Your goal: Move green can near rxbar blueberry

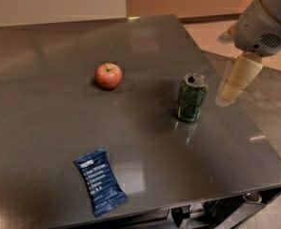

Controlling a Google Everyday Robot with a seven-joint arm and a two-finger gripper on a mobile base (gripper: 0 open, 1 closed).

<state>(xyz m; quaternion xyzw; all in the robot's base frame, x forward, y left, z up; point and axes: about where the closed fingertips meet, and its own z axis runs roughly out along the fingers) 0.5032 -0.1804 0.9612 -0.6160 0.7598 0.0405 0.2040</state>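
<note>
The green can (192, 97) stands upright on the dark grey table (59, 118), right of centre, its silver top with the opening showing. The rxbar blueberry (100, 181), a flat navy wrapper with white text, lies near the table's front edge, to the left of the can and well apart from it. My gripper (233, 85) hangs from the grey arm (266, 25) at the upper right, its cream fingers (239, 76) pointing down, just right of the can and well above the table, touching nothing.
A red apple (108, 76) sits on the table behind and left of the can. The table's right edge runs diagonally just past the gripper, with tan floor beyond. Dark base hardware shows below the front edge.
</note>
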